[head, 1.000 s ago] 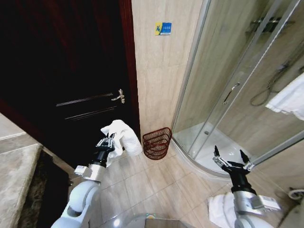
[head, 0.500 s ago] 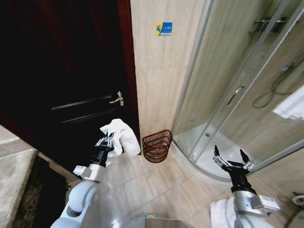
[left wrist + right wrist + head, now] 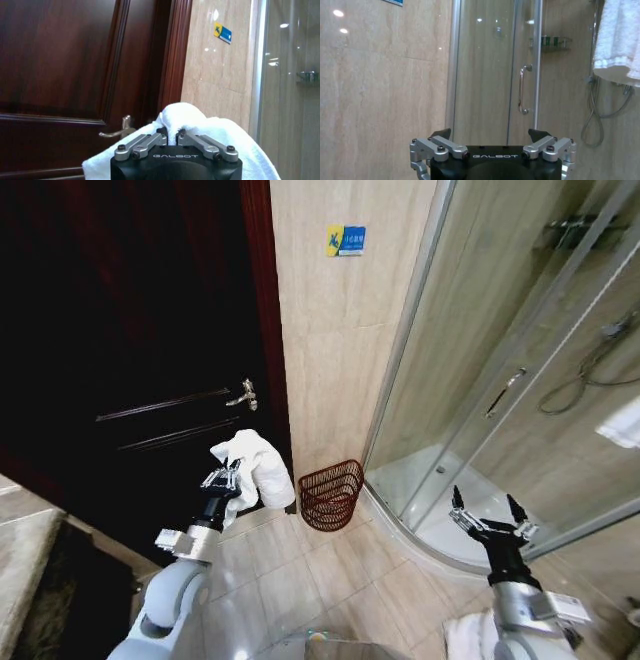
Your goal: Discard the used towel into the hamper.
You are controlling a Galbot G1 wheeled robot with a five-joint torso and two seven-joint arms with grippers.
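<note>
My left gripper (image 3: 226,476) is shut on a white towel (image 3: 262,468), held up in front of the dark door at the left. The left wrist view shows the same fingers (image 3: 150,142) pinched into the towel (image 3: 210,131), which drapes around them. The hamper (image 3: 331,495), a small reddish-brown open-weave basket, stands on the tiled floor against the beige wall, right of and below the towel. My right gripper (image 3: 491,513) hangs open and empty at the lower right, in front of the shower enclosure; its spread fingers (image 3: 441,134) show in the right wrist view.
A dark wooden door (image 3: 130,360) with a metal handle (image 3: 243,395) fills the left. A curved glass shower enclosure (image 3: 500,380) takes the right side. White cloth (image 3: 470,635) lies on the floor at the lower right. Another white towel (image 3: 618,37) hangs by the shower.
The whole head view has shifted, so the camera has moved; the hamper now sits slightly lower in the picture. Both grippers keep their pose, the left still gripping the towel.
</note>
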